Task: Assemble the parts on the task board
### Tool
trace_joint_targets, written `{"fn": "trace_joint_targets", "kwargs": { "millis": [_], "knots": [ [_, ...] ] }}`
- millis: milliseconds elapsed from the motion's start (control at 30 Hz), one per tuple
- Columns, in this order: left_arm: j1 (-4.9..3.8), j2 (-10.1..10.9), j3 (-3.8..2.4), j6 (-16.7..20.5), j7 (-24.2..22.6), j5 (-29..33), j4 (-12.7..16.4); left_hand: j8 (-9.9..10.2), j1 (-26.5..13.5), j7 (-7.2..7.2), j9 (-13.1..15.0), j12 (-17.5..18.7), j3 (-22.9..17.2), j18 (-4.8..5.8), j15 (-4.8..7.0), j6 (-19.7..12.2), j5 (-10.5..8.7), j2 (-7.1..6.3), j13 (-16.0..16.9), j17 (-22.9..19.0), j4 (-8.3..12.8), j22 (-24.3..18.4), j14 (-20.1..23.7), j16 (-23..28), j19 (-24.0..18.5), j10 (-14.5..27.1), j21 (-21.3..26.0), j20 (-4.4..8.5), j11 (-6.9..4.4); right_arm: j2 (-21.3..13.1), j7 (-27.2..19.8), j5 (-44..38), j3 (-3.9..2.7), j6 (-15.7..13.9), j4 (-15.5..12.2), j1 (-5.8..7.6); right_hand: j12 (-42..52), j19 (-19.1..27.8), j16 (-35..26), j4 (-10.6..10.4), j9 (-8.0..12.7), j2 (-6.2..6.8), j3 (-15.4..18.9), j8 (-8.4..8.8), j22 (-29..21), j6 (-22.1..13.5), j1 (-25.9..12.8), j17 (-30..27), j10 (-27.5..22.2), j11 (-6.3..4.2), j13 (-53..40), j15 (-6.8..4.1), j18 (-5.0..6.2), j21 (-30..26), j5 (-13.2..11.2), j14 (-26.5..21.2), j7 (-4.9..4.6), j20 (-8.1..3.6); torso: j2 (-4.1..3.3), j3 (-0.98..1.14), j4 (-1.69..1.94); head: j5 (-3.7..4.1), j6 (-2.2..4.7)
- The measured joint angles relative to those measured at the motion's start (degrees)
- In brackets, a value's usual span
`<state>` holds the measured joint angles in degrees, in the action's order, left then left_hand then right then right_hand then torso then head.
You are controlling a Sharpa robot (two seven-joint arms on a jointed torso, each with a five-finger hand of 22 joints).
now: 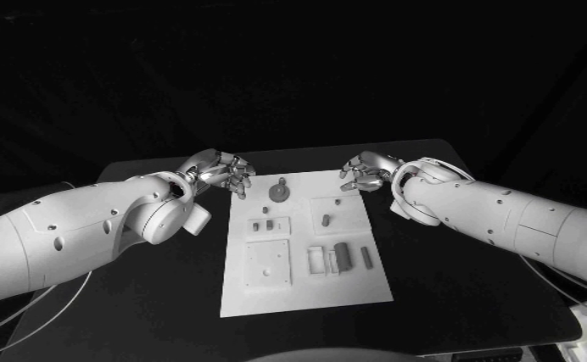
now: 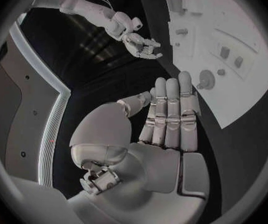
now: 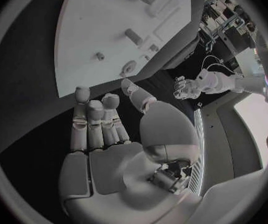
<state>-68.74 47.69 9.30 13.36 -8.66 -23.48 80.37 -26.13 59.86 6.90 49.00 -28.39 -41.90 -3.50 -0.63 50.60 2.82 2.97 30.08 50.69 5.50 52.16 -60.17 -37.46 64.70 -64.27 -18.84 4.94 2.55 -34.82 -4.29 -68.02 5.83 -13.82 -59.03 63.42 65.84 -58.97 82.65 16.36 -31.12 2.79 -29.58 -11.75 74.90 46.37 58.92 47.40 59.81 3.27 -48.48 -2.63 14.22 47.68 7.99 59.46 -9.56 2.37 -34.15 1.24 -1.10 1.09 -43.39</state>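
Observation:
The white task board (image 1: 306, 281) lies in the middle of the black table. Grey parts sit on it: a round disc (image 1: 279, 192) near the far edge, a small peg (image 1: 265, 208), a short bar (image 1: 326, 220) and upright blocks (image 1: 343, 255) towards the middle. My left hand (image 1: 220, 172) hovers at the board's far left corner, my right hand (image 1: 365, 171) at its far right corner. In the left wrist view the left hand (image 2: 168, 115) has bent fingers and holds nothing, beside the board (image 2: 252, 92) and disc (image 2: 205, 79). The right hand (image 3: 103, 132) is likewise curled and empty, near the board (image 3: 90, 30).
The black table (image 1: 465, 294) extends around the board on all sides, with bare strips left and right of it. Each wrist view catches the opposite hand across the board: the right hand (image 2: 140, 42) and the left hand (image 3: 193, 87).

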Motion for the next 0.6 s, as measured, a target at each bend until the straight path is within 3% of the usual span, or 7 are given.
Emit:
{"fn": "trace_joint_targets", "kwargs": {
  "millis": [267,600],
  "knots": [
    [0.0,0.1,0.05,-0.1,0.1,0.2,0.3,0.0,-0.1,-0.06,0.9,0.0,-0.2,0.16,-0.2,-0.1,0.0,-0.08,0.3,-0.2,-0.1,0.1,0.2,0.0,-0.2,0.2,0.0,-0.21,0.2,1.3,0.4,-1.3,0.29,-0.6,2.2,-1.69,0.0,0.0,0.0,0.0,0.0,-0.31,0.0,0.0,0.0,0.0,0.3,0.0,0.0,0.0,0.0,0.01,0.0,0.0,0.4,0.0,0.01,0.0,-0.06,-0.01,-0.01,-0.11,-0.39],
    [0.0,0.1,0.08,-0.5,0.2,0.5,0.6,0.6,-0.1,0.21,2.1,0.0,-0.2,0.55,-0.2,-0.4,0.0,-0.15,0.6,-0.4,-0.1,0.3,0.6,0.0,-0.6,0.7,0.0,-0.21,0.3,2.3,0.8,-2.0,0.23,-0.6,3.4,-1.81,0.0,0.0,0.0,0.0,0.0,-0.31,0.0,0.0,0.0,0.0,0.3,0.0,0.0,-0.01,0.0,0.03,0.0,0.0,0.4,0.0,0.03,0.01,-0.1,-0.01,-0.02,0.02,-0.87]
  ]
}}
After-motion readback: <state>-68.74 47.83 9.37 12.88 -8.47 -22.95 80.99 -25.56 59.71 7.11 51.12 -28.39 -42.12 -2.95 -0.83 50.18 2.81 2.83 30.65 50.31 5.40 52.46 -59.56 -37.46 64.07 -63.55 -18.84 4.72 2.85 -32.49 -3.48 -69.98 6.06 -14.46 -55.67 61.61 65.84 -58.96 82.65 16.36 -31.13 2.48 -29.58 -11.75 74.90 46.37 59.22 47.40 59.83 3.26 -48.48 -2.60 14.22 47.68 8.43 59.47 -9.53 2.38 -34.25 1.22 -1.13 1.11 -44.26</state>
